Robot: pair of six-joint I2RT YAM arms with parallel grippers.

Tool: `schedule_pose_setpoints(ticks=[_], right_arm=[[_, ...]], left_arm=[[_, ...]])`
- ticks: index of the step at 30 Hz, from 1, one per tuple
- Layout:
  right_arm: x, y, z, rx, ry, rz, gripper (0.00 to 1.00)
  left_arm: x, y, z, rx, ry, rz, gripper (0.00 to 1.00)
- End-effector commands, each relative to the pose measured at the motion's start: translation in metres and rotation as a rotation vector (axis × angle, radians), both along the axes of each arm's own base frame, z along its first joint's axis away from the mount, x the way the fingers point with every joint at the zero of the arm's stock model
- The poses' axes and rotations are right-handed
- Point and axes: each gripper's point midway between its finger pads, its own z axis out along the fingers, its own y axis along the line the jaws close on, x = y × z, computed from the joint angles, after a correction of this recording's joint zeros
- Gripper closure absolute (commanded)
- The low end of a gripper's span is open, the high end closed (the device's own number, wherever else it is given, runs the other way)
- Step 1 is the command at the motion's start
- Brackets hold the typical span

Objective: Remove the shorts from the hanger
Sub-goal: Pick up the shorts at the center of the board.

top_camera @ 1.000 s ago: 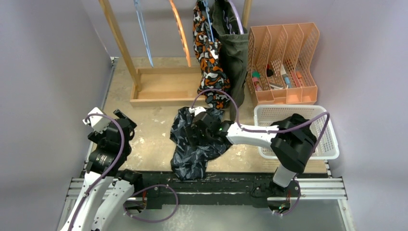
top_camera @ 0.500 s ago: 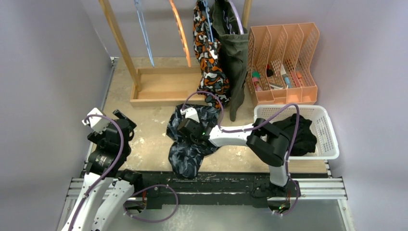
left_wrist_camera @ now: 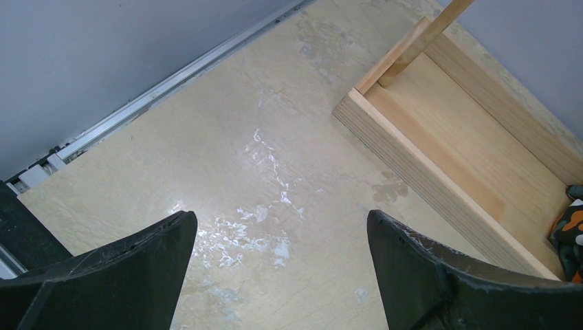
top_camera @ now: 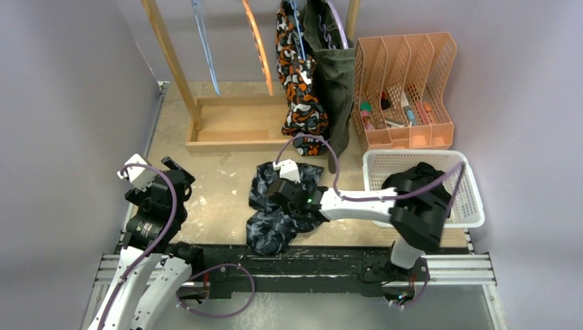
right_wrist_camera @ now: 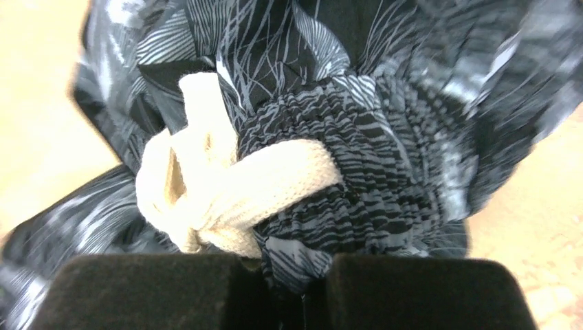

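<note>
1. The right tool (right_wrist_camera: 295, 285) is pinching a fold of the wavy-patterned shorts (right_wrist_camera: 399, 130) at the gathered waistband, just beside the knotted white drawstring (right_wrist_camera: 227, 185). Its jaws are pressing almost together, with cloth bunching between them.
2. The pinched pair is lying crumpled on the bench (top_camera: 213, 185), in front of the wooden rack (top_camera: 227, 130) and clear of every hanger.
3. The left tool (left_wrist_camera: 278, 230) is hovering over bare bench near the rack's front corner. Its jaws are spread wide and are gripping nothing.
4. The orange-blotched shorts (top_camera: 295, 75) and the olive shorts (top_camera: 335, 69) are hanging side by side at the rack's right end, touching each other. Both are waiting to be taken down.
5. Judged from this layout, the step in hand is carrying the pinched pair to the white basket (top_camera: 474, 206) at the right.
6. Doing it well probably means lifting straight up first, so that the trailing legs are leaving the bench before any sideways travel begins. They should then be passing above the basket rim, not dragging against it.
7. The thick elastic waistband is offering a firm hold, but a thin fold may be slipping out under the cloth's own weight. A steady, unhurried swing is lessening that risk.
8. Keeping the path near the front of the bench is likely avoiding a brush against the two hanging pairs.
</note>
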Motion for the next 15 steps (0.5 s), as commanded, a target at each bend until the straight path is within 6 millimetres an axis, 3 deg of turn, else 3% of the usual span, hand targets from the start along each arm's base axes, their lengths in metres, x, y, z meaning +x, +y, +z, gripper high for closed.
schedule_pose_setpoints(ticks=[1,5,15], right_arm=[[0.0,0.002,0.08,0.186,-0.09,-0.011,1.0],[-0.005,-0.01,0.12,0.265,-0.138,0.007,1.0],[-0.021,-0.053,0.185,0.401,-0.197,-0.034,1.0]], left_arm=[[0.002,0.002,0.002,-0.003,-0.015,0.017,0.06],[0.003,0.0,0.002,-0.004,-0.011,0.009,0.06],[0.005,-0.001,0.0,-0.001,0.0,0.003,0.06]])
